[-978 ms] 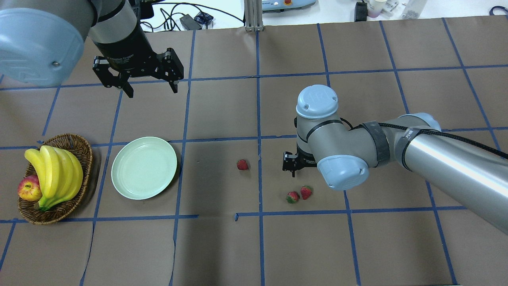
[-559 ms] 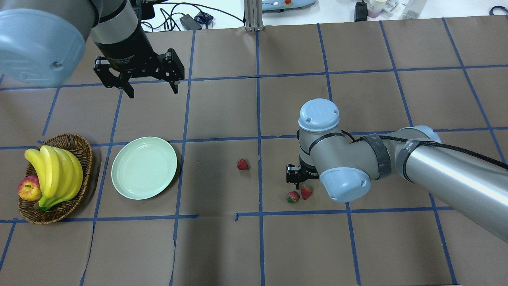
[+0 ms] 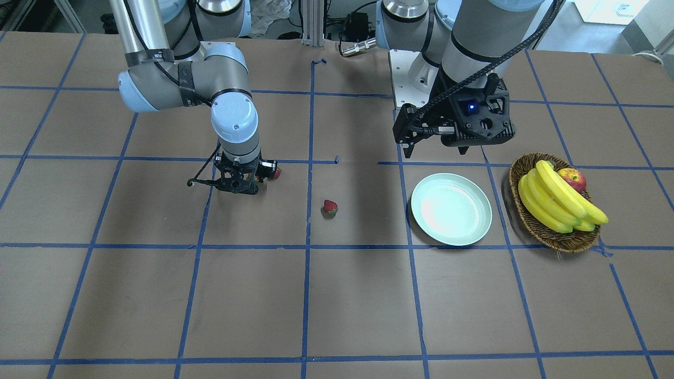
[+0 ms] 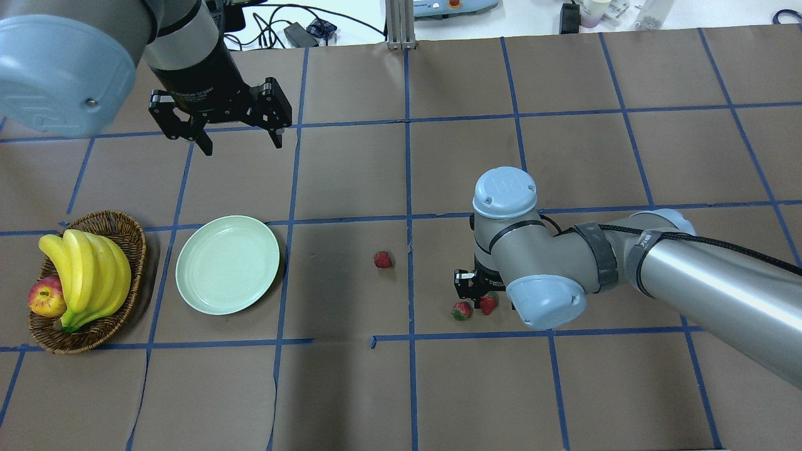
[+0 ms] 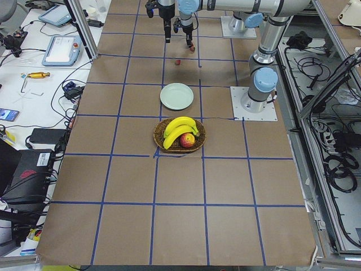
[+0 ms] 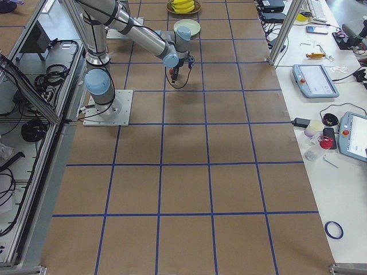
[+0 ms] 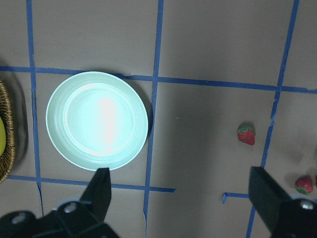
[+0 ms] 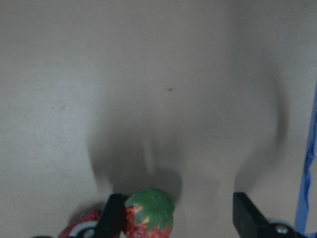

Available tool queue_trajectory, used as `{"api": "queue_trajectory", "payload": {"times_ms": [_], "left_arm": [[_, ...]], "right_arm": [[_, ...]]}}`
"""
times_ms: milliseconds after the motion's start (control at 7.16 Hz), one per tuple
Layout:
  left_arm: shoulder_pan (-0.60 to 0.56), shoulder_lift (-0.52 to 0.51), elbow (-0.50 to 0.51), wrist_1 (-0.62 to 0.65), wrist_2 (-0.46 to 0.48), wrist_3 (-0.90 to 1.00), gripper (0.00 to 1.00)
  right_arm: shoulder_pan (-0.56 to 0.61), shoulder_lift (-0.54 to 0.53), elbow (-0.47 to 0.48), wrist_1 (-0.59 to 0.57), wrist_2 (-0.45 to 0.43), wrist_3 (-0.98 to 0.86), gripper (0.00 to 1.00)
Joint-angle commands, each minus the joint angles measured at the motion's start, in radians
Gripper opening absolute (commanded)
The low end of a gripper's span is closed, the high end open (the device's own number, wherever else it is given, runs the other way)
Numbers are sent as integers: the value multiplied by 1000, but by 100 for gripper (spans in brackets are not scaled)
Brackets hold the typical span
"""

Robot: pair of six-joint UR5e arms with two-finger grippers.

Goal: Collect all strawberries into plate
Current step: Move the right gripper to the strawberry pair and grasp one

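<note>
Overhead view, lower left: basket [image 4: 128,233] on counter [image 4: 351,388], bananas [image 4: 88,269] in it, apple [image 4: 45,297] at their left. Just right of basket: plate [image 4: 227,264]. Right of plate, near frame centre: first strawberry [image 4: 383,259]. Further right and slightly lower: second strawberry [image 4: 462,311], third strawberry [image 4: 487,305] just beside it on the right, between jaws of right end effector [image 4: 481,297]. Upper left, well apart from plate: left end effector [image 4: 241,143].

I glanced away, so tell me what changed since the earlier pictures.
The right gripper moved toward the robot's side, over the paired strawberries. It is open, with one berry between its fingers and nothing gripped yet. The plate, lone strawberry and left gripper stayed put.
</note>
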Motion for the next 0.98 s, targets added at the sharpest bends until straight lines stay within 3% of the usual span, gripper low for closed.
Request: {"api": "queue_trajectory", "payload": {"times_ms": [0, 140, 419, 699, 838], "left_arm": [[0, 0, 0, 0, 0, 0, 100], [0, 0, 0, 0, 0, 0, 100], [0, 0, 0, 0, 0, 0, 100], [0, 0, 2, 2, 0, 0, 100], [0, 0, 2, 2, 0, 0, 100]], "right_arm": [[0, 0, 0, 1, 0, 1, 9], [0, -1, 0, -2, -1, 1, 0], [0, -17, -40, -3, -15, -17, 0], [18, -50, -155, 11, 12, -33, 0], [56, -50, -161, -12, 104, 1, 0]]}}
